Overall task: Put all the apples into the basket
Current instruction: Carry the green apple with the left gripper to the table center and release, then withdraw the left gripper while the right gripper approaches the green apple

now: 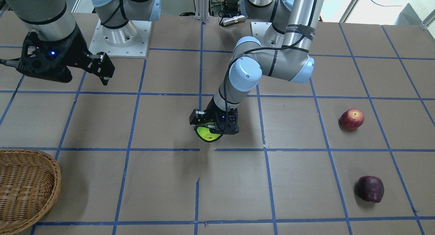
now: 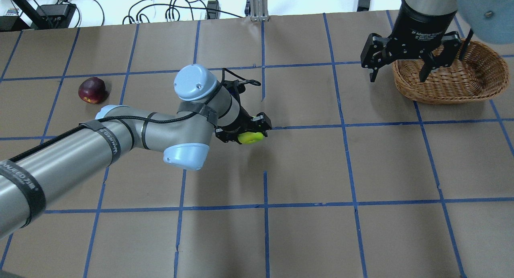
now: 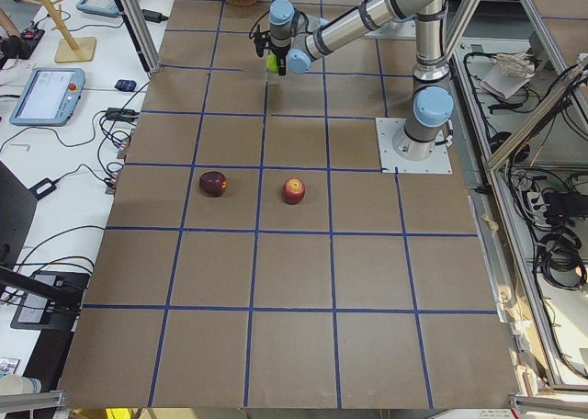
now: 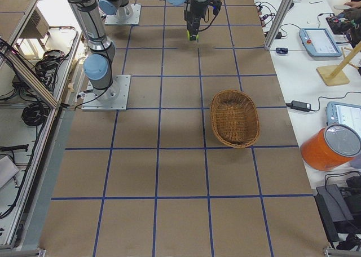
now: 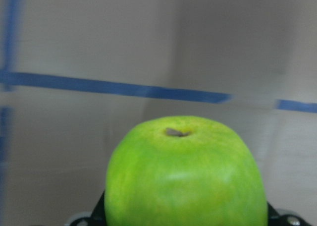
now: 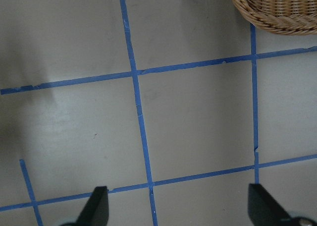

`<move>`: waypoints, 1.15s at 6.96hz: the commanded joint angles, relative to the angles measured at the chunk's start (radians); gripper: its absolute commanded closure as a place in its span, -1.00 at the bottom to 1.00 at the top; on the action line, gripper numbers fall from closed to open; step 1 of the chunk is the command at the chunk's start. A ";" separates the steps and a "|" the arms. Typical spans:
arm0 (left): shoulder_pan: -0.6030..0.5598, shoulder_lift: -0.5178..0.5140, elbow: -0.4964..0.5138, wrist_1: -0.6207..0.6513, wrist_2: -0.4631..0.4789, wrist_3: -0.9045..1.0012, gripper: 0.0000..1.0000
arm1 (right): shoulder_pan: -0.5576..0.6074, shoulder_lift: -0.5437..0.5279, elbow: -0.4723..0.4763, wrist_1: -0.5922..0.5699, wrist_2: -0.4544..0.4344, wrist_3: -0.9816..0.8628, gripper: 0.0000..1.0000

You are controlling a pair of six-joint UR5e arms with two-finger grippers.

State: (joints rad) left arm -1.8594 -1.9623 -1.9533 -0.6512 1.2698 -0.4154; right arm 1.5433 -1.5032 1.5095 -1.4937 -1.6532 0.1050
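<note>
Filling the left wrist view, the green apple (image 5: 185, 176) is pinched between the fingers of the left hand (image 1: 214, 128). That hand points down over the middle of the bench (image 1: 306, 180) on a bent arm. Several taped squares of bench lie between it and the basket (image 2: 453, 89). The right hand (image 2: 397, 76) hangs spread wide, holding nothing, fingers down, high above the bench. The red apple (image 1: 351, 119) and maroon apple (image 1: 370, 189) rest on the bench's left side, well apart from the basket.
</note>
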 commanded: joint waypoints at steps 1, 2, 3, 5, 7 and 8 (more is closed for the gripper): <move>-0.035 -0.059 0.002 0.061 0.000 0.009 -0.99 | -0.022 0.053 0.000 -0.010 -0.002 0.013 -1.00; -0.032 -0.055 0.005 0.059 0.020 0.041 -1.00 | -0.022 0.073 0.000 -0.055 0.000 0.018 -1.00; -0.029 -0.014 0.019 0.036 0.067 0.041 -1.00 | -0.022 0.102 0.001 -0.074 -0.002 0.015 -1.00; 0.062 0.113 0.104 -0.237 0.126 0.043 -1.00 | -0.011 0.110 0.000 -0.073 0.030 0.013 -1.00; 0.301 0.236 0.161 -0.552 0.155 0.237 -1.00 | 0.006 0.119 0.011 -0.092 0.206 0.013 -1.00; 0.418 0.273 0.159 -0.674 0.201 0.420 -1.00 | 0.041 0.126 0.049 -0.111 0.225 0.022 -1.00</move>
State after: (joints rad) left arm -1.5822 -1.7435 -1.8030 -1.1675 1.4265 -0.1859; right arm 1.5547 -1.3856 1.5264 -1.5842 -1.4828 0.1203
